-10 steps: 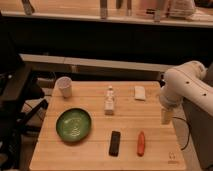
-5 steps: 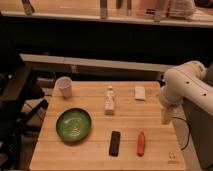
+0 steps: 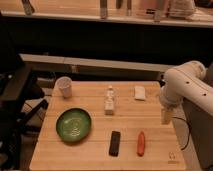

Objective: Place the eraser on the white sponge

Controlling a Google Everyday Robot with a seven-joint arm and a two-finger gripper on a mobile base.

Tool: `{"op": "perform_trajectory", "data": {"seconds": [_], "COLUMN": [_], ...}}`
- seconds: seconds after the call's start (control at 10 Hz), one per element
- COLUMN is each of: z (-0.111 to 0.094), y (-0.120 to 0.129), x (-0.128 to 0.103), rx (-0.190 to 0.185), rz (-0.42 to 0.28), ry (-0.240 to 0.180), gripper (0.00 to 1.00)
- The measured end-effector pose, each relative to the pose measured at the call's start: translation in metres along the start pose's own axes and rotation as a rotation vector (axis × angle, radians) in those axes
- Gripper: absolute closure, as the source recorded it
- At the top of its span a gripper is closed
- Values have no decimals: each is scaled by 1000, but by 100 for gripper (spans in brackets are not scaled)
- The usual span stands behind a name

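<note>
The eraser [image 3: 115, 143] is a flat black block lying on the wooden table [image 3: 100, 157] near the front, right of the green plate. The white sponge [image 3: 140, 92] lies at the back right of the table. My gripper [image 3: 166, 116] hangs at the end of the white arm over the table's right edge, to the right of both, about level with the space between sponge and eraser. It holds nothing that I can see.
An orange-red carrot-shaped object [image 3: 141, 143] lies just right of the eraser. A white bottle-like figure [image 3: 109, 101] stands mid-table. A green plate [image 3: 73, 124] sits front left, a white cup [image 3: 64, 87] back left. Dark equipment stands left of the table.
</note>
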Motion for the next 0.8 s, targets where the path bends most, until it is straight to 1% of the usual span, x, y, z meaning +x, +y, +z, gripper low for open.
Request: {"op": "perform_trajectory", "data": {"seconds": [0.6, 0.8], "z": [0, 0], "y": [0, 3], "x": [0, -3], "rx": [0, 1], "rz": [0, -18], "ry": [0, 9], "gripper": [20, 20]}}
